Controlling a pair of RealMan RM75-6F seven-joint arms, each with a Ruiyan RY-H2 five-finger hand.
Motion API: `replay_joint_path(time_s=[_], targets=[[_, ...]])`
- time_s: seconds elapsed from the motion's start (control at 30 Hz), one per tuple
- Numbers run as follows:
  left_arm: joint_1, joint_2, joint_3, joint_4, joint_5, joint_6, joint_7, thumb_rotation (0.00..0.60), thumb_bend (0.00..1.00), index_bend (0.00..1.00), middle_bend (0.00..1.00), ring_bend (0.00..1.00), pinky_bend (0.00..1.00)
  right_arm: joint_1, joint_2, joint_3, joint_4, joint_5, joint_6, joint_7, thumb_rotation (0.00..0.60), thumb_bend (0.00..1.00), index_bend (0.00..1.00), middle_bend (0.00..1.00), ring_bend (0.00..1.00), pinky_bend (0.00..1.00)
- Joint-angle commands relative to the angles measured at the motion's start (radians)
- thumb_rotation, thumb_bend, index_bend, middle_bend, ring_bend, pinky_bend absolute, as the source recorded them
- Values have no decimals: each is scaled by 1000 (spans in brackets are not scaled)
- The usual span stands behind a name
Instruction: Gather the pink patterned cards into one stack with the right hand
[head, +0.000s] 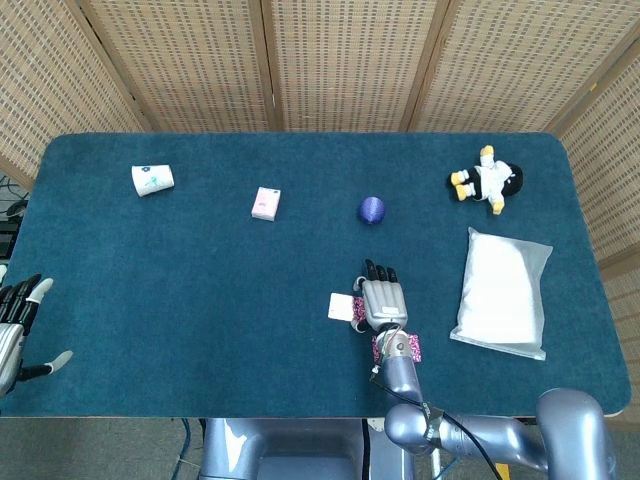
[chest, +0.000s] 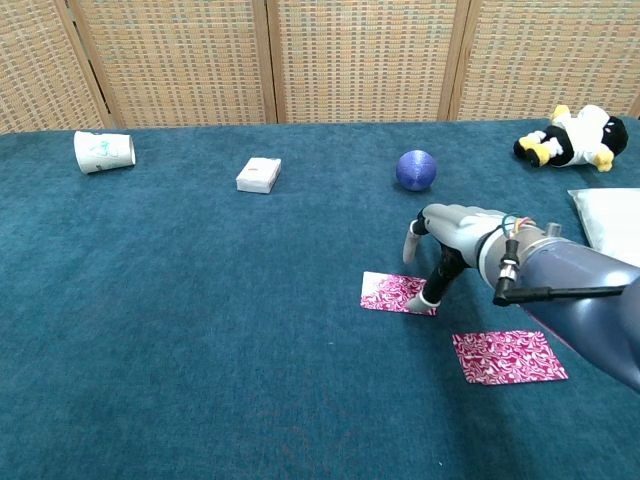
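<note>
Head view: camera sat high above the near edge, looking steeply down, taking in the whole dark teal felt-covered table (head: 200, 290) and the woven rattan screen (head: 330, 60) behind. Chest view: camera sat low and closer, facing level across the table toward that screen (chest: 360, 55). Both views shared the small blue ball (head: 371, 209) (chest: 416, 170) and the tipped white paper cup (head: 152, 180) (chest: 103, 151).

Cup (head: 152, 180), box (head: 265, 203), ball (head: 371, 210), plush (head: 486, 181), pouch (head: 502, 292).

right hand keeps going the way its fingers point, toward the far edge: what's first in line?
Probably the blue ball. The right hand points up the table from the pink card, and the ball sits just left of that line, so it might pass it narrowly; depth is unclear.
</note>
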Motion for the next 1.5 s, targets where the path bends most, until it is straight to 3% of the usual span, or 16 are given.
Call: replay_joint_path(time_s=[0.03,0.8,1.5], targets=[[0,-1,0,0,0,0,2,600,0,0,0,0,0,4,-10,-3,18,4,-4,1,600,236,306,0,0,34],[0,0,0,0,-1,0,-1,600,0,0,0,0,0,18,-52,-19,80,3,-24,-3,600,234,309,0,0,34],[0,-1,0,1,0,1,-2,600,0,0,0,0,0,1,-64,-15,125,-38,-34,43,600,301,542,0,0,34]])
